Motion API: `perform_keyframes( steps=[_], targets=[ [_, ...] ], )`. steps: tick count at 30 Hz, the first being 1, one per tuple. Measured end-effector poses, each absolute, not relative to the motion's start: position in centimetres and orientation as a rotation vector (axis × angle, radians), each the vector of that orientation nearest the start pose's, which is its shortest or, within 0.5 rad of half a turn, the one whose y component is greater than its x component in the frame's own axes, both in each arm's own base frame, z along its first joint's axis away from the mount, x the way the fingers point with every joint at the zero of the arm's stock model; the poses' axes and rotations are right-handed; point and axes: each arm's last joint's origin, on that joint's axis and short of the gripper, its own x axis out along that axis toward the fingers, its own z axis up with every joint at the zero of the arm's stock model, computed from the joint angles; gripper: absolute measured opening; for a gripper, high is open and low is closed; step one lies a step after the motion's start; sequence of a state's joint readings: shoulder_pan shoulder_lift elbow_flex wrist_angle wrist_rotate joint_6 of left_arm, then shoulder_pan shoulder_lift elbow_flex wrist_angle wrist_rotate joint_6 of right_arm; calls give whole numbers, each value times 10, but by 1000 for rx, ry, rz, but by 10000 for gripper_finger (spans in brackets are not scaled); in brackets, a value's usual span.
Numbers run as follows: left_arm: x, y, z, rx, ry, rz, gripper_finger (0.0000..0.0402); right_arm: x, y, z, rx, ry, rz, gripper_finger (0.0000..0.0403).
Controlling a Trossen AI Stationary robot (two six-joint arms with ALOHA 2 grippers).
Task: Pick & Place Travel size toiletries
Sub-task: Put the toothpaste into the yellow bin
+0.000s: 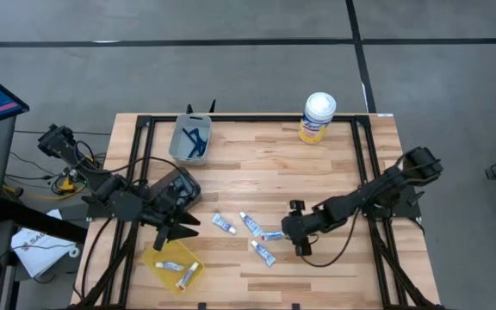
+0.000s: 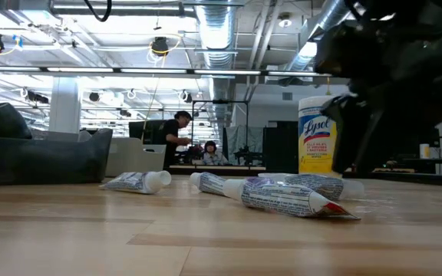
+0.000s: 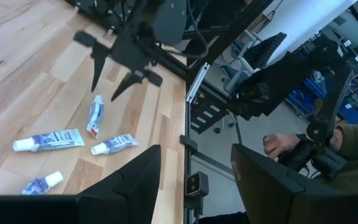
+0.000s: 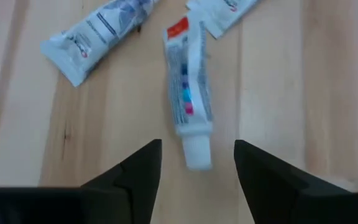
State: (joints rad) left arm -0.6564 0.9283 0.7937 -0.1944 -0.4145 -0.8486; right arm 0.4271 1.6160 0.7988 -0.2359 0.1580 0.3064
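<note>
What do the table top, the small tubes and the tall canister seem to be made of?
Table top: pale wood planks, visible grain.
Tubes: probably soft plastic, glossy, crimped ends.
Canister: likely plastic, white lid, printed yellow label.

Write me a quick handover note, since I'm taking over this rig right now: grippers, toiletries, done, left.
Right gripper: jaws open and empty, low over the four loose toothpaste tubes, one tube lying just ahead of the jaws.
Left gripper: jaws open and empty, waiting by the yellow tray.
Done: two tubes in the yellow tray; blue razors in the grey bin.
Left: the four tubes mid-table. The Lysol canister stands at the far edge.
</note>
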Motion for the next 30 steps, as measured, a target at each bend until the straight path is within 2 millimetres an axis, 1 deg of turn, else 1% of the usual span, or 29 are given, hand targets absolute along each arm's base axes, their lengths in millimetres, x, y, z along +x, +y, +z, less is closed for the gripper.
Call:
perform_keyframes(
  steps=[5, 8, 12, 15, 20, 21, 24, 27, 28, 30],
  targets=[
    [167, -114, 311, -663, 363, -105, 193, 281, 125, 133, -54, 1067, 94, 187],
    [167, -114, 311, -664, 362, -105, 191, 286, 127, 125, -75, 1123, 83, 182],
    [167, -114, 311, -665, 362, -106, 192, 291, 129, 126, -92, 1168, 74, 166],
    [167, -114, 311, -665, 362, -106, 193, 291, 129, 127, -92, 1171, 73, 135],
    [167, -114, 311, -664, 363, -105, 189, 289, 126, 128, -89, 1195, 69, 48],
    [167, -114, 311, -664, 363, -105, 188, 289, 126, 128, -82, 1199, 71, 41],
    [167, -114, 311, -663, 361, -101, 189, 290, 125, 128, -56, 1202, 64, 44],
    [167, -113, 311, -636, 342, -70, 195, 289, 125, 134, -58, 1207, 60, 44],
    [168, -113, 311, -629, 333, -56, 198, 290, 125, 140, -56, 1192, 63, 44],
    [168, -112, 310, -607, 320, -27, 205, 295, 126, 158, -43, 1126, 58, 44]
  ],
)
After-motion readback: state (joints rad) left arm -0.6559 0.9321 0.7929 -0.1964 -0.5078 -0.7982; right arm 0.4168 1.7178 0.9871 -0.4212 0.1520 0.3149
